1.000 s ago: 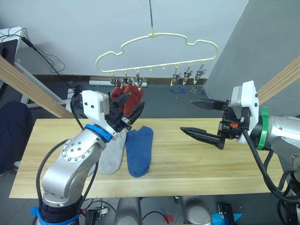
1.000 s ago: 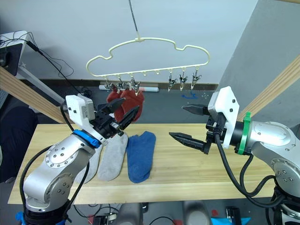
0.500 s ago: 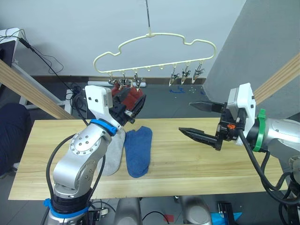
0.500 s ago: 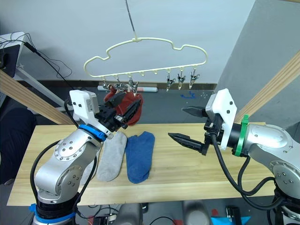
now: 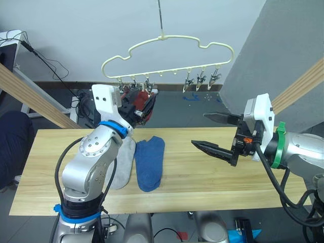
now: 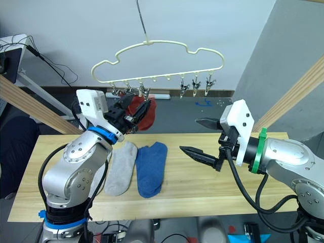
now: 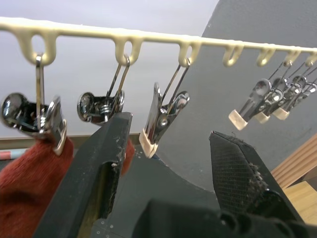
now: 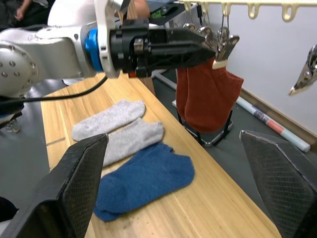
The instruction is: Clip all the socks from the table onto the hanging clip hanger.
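The left gripper (image 7: 166, 148) is raised with its fingers half open and empty, just below the clip hanger (image 5: 167, 48), whose bar runs left to right. Two rust red socks (image 8: 205, 94) hang toe-down from clips beside it. Below, on the table (image 5: 202, 187), two grey socks (image 8: 119, 129) and a blue sock (image 5: 150, 162) lie lengthwise, toes toward the robot. The right gripper (image 5: 210, 132) hovers wide open, empty, right of the blue sock.

The left end effector (image 5: 143, 104) covers much of the red socks (image 5: 147, 99) behind it; below it, its arm hides part of the grey sock (image 5: 121, 164).
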`<state>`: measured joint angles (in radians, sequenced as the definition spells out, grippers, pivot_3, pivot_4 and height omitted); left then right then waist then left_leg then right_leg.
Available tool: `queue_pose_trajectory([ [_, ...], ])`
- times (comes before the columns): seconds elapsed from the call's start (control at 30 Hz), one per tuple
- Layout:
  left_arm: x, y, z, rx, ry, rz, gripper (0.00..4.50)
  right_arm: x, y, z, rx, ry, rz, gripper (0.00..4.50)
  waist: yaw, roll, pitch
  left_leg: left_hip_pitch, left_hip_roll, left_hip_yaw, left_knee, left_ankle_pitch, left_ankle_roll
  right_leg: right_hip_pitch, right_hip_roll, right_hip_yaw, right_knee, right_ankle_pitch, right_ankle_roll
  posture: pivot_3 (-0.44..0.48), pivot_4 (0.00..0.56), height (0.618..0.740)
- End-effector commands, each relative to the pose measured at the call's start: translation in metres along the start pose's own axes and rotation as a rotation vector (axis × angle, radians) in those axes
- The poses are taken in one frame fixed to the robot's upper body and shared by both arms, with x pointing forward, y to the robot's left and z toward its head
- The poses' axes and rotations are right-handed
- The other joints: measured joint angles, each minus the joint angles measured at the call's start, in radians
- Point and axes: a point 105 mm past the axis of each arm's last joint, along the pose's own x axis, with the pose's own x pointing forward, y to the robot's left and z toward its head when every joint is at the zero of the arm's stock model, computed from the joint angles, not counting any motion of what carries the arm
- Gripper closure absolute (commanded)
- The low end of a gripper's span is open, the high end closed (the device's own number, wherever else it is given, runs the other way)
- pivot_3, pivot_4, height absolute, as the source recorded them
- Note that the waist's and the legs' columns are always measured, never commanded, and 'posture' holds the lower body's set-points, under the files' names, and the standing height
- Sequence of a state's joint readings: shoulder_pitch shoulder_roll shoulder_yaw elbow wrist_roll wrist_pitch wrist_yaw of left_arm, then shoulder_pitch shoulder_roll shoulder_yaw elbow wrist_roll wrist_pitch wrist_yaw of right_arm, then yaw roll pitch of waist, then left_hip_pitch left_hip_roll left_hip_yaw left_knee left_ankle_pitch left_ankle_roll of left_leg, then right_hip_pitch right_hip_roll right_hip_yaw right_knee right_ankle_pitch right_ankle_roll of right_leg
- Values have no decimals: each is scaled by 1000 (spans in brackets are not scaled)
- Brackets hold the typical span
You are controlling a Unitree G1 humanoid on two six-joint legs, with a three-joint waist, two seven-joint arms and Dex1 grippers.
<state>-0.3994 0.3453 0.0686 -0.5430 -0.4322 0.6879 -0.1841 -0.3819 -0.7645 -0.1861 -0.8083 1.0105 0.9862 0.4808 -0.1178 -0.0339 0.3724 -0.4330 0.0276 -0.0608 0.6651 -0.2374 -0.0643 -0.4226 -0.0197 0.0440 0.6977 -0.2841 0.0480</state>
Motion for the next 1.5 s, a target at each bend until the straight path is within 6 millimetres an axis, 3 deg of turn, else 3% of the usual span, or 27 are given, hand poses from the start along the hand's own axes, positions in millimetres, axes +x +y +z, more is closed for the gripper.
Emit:
queue_pose_trajectory([
  [0.03,2,-5,11,2,-37,-10,1637,-2,7,8,-40,-32,12,54,-1,0,0,0,0,0,0,0,0,0,0,0,0,0,0,-314,377,740],
  [0.37,4,-8,11,-1,-35,-22,1637,-1,6,7,-36,-30,6,54,-5,0,0,0,0,0,0,0,0,0,0,0,0,0,0,-316,378,740],
  [0.93,25,-3,4,8,-39,3,1637,-1,6,5,-27,-26,-21,54,-25,0,1,0,0,0,-1,0,0,0,0,0,-1,0,0,-347,382,740],
  [1.5,33,7,15,10,-89,83,1637,0,7,3,-21,-23,-30,54,-26,0,1,0,0,1,-1,0,0,0,0,1,-2,0,0,-351,374,740],
])
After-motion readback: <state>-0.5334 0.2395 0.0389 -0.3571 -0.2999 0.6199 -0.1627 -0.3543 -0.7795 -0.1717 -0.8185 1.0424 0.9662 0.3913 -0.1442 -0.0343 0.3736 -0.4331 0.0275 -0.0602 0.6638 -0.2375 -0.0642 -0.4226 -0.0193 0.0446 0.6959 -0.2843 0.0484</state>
